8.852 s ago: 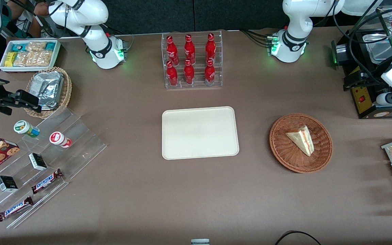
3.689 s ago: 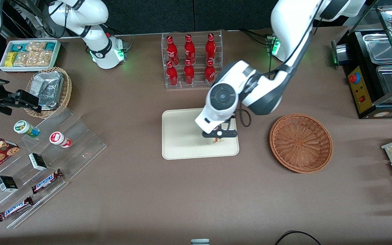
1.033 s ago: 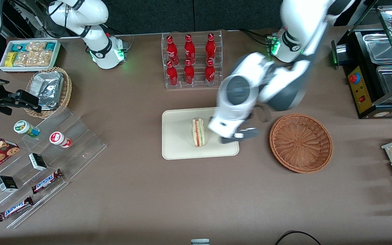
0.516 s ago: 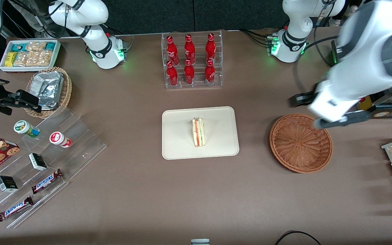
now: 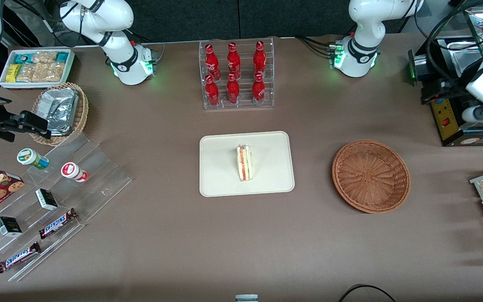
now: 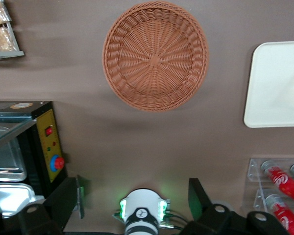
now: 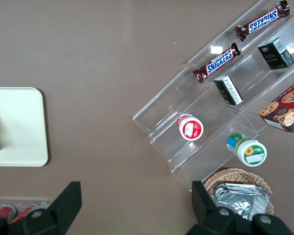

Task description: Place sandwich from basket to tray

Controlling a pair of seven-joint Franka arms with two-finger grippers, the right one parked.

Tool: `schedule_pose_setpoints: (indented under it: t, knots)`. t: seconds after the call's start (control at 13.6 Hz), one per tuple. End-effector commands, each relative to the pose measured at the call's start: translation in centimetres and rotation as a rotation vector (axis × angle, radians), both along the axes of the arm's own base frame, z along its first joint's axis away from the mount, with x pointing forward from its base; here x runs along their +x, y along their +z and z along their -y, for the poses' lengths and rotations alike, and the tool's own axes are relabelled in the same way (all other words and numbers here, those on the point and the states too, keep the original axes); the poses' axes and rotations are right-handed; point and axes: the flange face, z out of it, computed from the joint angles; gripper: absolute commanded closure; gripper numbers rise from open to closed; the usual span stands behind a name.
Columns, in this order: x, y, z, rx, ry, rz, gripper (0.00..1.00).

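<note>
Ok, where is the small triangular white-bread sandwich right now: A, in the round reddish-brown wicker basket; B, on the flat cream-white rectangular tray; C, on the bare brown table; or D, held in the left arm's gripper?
B: the sandwich stands on the tray; the basket is empty, and the left arm's gripper, open, hangs above the table near its arm's base.

**Sandwich on tray, basket beside it**

The sandwich [image 5: 245, 162] stands on its edge near the middle of the tray [image 5: 220, 176], at the table's centre. The basket [image 5: 370, 176] sits well apart from the tray, toward the working arm's end. A rack of cola bottles [image 5: 236, 74] stands farther from the front camera than the tray. The gripper [image 6: 136, 196] hangs high, fingers spread, above the table's working-arm end, clear of the basket.
</note>
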Motion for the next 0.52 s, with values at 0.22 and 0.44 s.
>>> schedule_pose_setpoints:
  t: [0.22,0.44]
  knots:
    - [-0.79,0.27,-1.26,0.018,-0.036,0.008,0.0]
    - [-0.69,0.68,-1.17,0.005,-0.04,0.015,0.0]
